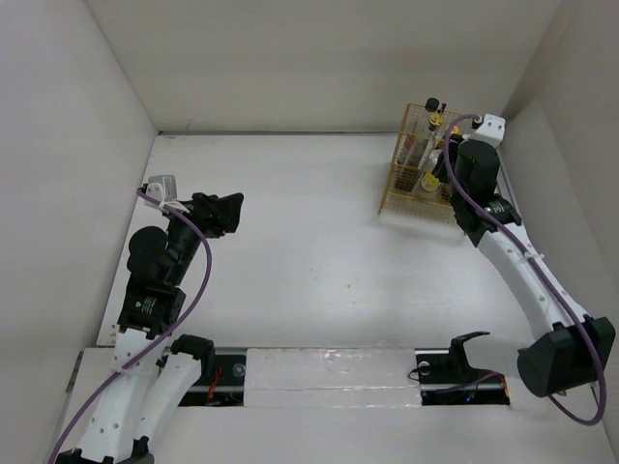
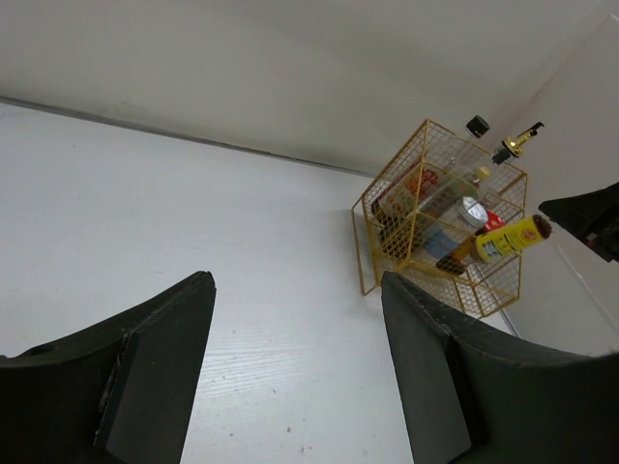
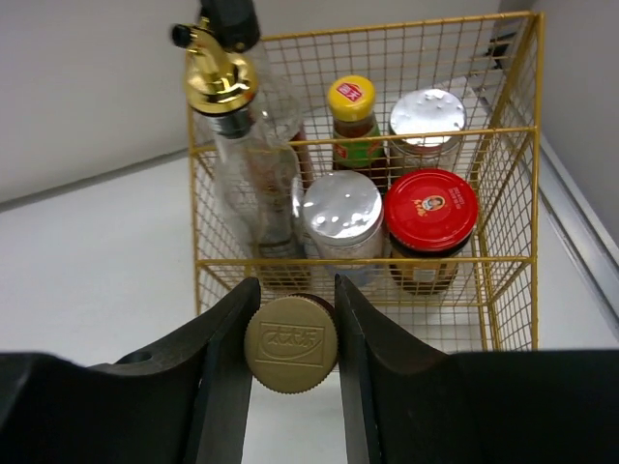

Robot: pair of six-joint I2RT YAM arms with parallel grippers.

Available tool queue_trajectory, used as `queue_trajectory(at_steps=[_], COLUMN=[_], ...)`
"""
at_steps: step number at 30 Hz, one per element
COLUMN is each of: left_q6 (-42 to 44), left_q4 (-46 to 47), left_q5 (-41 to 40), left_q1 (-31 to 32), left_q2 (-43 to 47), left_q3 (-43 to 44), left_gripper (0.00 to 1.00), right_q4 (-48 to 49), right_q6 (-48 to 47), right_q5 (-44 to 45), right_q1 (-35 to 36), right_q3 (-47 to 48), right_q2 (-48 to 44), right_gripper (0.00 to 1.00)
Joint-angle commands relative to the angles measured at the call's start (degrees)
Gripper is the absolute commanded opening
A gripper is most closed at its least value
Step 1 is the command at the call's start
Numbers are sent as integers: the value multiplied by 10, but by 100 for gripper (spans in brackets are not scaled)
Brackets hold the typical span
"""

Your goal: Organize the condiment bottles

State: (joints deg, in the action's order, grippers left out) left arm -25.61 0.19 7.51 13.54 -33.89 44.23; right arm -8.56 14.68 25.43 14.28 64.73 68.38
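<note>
Jaws of the right gripper closed narrow on the neck of a tan-capped bottle, one finger on each side of the cap; jaws of the left gripper standing apart with nothing between them. Top view: yellow wire basket at 1 o'clock on the white table, near the far right corner of the walls, with the right gripper just beside it on its right; left gripper at 9 o'clock, well apart from the basket. Right wrist view: the held bottle sits at 6 o'clock of the basket, its lower part inside with the other containers and its cap leaning out over the near wall. Inside, a silver-capped shaker at centre, touching a red-lidded jar at 4 o'clock; a yellow-capped bottle at 12 o'clock; a second silver-capped shaker at 1 o'clock; a tall clear bottle with a gold pourer at 10 o'clock, and behind it a black-capped bottle, cut off by the frame. Left wrist view: shows the side of the held bottle, with a yellow label that the right wrist view hides, and both tall necks rising above the rim of the basket. Whether the held bottle touches the wire cannot be told in any view.
</note>
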Motion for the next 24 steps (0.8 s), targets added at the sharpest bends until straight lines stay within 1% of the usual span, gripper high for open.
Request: queue_trajectory(at_steps=[1, 5, 9, 13, 17, 21, 24], left_q6=[-1, -1, -1, -1, -1, -1, -1], left_q4=[27, 27, 27, 27, 27, 27, 27], left_q5=[4, 4, 4, 9, 9, 9, 15], left_q1=[3, 3, 3, 3, 3, 3, 3], left_q2=[5, -1, -7, -12, -12, -12, -12], left_q3=[2, 2, 2, 2, 2, 2, 2], left_gripper=[65, 65, 65, 65, 65, 65, 65], right_q4=[57, 72, 86, 104, 111, 111, 111], right_q6=[-13, -18, -12, 7, 7, 12, 12], right_q5=[-36, -59, -71, -82, -74, -42, -31], right_q1=[-35, -67, -84, -84, -78, -62, -57], right_q3=[44, 38, 19, -9, -27, -33, -44], right_q2=[9, 36, 82, 124, 147, 159, 164], right_gripper=[21, 21, 21, 21, 22, 32, 44])
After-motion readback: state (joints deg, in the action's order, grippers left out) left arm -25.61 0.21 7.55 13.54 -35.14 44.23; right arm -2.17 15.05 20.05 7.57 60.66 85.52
